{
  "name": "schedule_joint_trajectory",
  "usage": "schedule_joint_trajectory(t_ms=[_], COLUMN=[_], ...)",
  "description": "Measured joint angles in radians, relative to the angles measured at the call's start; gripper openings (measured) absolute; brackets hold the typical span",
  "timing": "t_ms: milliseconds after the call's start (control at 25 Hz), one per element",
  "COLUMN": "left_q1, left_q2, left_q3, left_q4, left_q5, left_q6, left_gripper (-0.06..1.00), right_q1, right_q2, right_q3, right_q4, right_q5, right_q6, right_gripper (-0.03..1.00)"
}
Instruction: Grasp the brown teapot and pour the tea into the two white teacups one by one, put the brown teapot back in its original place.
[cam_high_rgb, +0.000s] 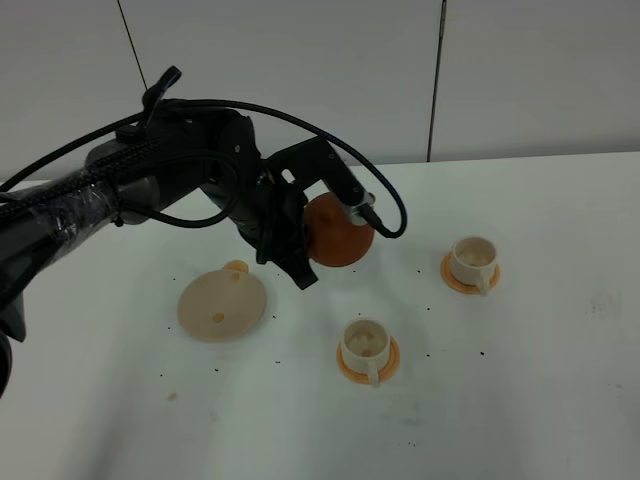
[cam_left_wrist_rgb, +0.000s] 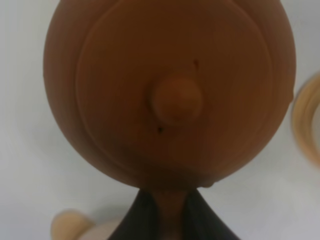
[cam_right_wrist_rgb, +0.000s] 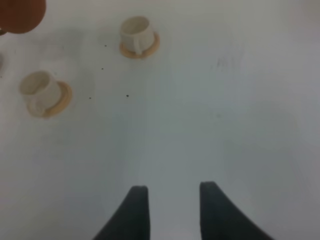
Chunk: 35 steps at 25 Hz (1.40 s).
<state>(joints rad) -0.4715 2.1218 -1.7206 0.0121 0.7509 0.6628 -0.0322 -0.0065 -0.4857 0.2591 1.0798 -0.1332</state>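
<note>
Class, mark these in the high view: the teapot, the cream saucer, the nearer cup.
teapot (cam_high_rgb: 340, 240): high view, its round body.
cream saucer (cam_high_rgb: 215, 300): high view, its bare centre.
nearer cup (cam_high_rgb: 366, 340): high view, inside its bowl.

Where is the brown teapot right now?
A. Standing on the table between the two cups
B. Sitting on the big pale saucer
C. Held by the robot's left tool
C: the left tool is pinched shut on the handle of the teapot, and the big pale saucer beside it has no teapot on it.
</note>
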Motion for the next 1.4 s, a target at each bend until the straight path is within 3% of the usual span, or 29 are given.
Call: schedule_joint_trajectory(t_ms=[240, 800, 1400], left_q1=[-0.048, -0.108, -0.145], left_q2=[0.061, 0.298, 0.324], left_q3=[-0.078, -0.425, -0.454], left_q4=[-0.001, 0.017, 0.116], left_q5=[-0.020, 0.074, 0.057], left_q6=[-0.052, -0.068, 0.066], left_gripper=[0.17, 0.17, 0.17], right_q1=[0.000, 0.000, 0.000], right_q2=[0.000, 0.000, 0.000], right_q3=[0.000, 0.000, 0.000], right_q4=[0.000, 0.000, 0.000], right_q5=[0.000, 0.000, 0.000], right_q6=[0.000, 0.000, 0.000], right_gripper=[0.24, 0.24, 0.24])
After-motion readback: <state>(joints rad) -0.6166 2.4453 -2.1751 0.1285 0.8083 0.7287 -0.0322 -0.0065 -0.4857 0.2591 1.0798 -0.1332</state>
